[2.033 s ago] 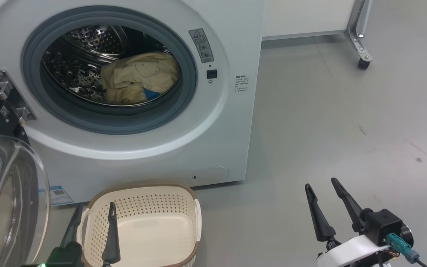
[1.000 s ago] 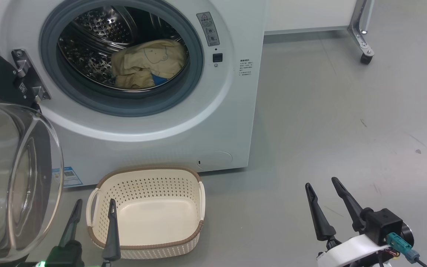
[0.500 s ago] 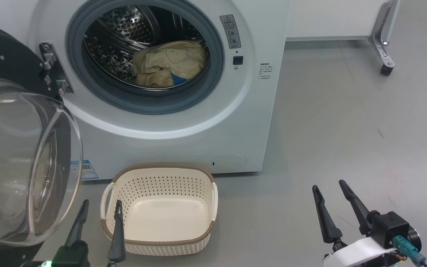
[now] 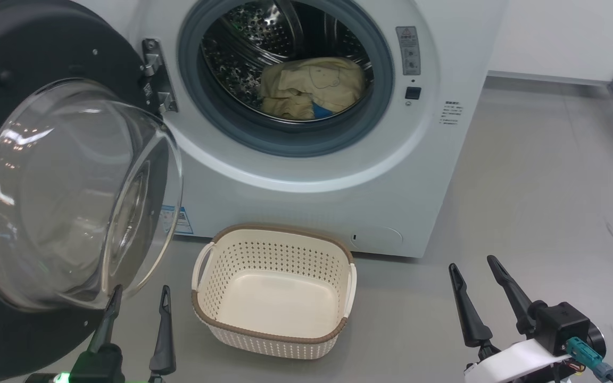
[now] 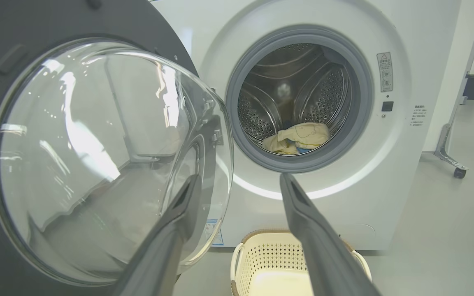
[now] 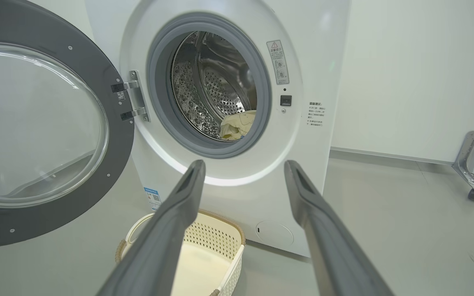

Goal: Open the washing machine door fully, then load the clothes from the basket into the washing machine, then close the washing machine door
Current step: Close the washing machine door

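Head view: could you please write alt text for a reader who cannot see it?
A white washing machine stands with its round glass door swung wide open to the left and cream clothes lying inside. An empty cream basket sits on the floor before it. At the bottom, the left gripper and the right gripper point up, jaws open and empty.

clothes (image 4: 312,85): cream-yellow, blue | basket (image 4: 274,250): cream, brown rim

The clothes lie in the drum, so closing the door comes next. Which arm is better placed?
Left, probably. The left gripper, open, hovers beside the washing machine door; the right gripper, also open, is beyond the basket, far from it.
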Motion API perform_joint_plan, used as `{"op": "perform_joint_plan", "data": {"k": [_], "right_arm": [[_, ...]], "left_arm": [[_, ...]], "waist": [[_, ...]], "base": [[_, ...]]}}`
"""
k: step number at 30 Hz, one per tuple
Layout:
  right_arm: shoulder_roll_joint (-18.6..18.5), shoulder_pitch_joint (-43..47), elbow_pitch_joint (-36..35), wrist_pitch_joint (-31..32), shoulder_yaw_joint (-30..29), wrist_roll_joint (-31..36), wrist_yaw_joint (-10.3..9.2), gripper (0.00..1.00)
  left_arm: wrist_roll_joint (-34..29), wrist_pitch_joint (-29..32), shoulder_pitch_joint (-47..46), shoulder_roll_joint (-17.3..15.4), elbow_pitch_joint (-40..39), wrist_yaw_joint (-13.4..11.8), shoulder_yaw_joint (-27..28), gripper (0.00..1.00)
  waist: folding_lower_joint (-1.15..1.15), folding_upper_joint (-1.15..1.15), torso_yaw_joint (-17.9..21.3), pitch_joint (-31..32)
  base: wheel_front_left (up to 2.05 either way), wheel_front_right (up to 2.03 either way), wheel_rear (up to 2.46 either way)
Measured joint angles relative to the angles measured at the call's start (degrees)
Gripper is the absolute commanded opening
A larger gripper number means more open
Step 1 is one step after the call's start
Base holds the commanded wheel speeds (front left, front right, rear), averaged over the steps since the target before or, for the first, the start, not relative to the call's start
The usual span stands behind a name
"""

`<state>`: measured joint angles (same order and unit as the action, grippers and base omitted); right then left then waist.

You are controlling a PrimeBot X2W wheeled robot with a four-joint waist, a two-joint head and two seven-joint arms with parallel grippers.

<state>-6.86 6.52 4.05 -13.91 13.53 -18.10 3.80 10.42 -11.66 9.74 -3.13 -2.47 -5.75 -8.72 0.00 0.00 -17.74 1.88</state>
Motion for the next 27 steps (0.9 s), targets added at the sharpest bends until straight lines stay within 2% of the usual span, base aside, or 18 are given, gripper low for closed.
{"op": "perform_joint_plan", "data": {"k": [14, 27], "right_arm": [[0.7, 0.0, -0.4, 0.1, 2.2, 0.0, 0.15, 1.00], [1.0, -0.1, 0.2, 0.3, 2.7, 0.0, 0.25, 1.00]], "left_arm": [[0.0, 0.5, 1.3, -0.2, -1.6, 0.0, 2.5, 1.00], [0.0, 0.5, 2.0, -0.2, -2.1, -0.2, 3.5, 1.00]], "waist": [[0.00, 0.00, -10.8, -0.5], [0.00, 0.00, -12.2, -1.3]], "base": [[0.00, 0.00, 0.00], [0.00, 0.00, 0.00]]}}
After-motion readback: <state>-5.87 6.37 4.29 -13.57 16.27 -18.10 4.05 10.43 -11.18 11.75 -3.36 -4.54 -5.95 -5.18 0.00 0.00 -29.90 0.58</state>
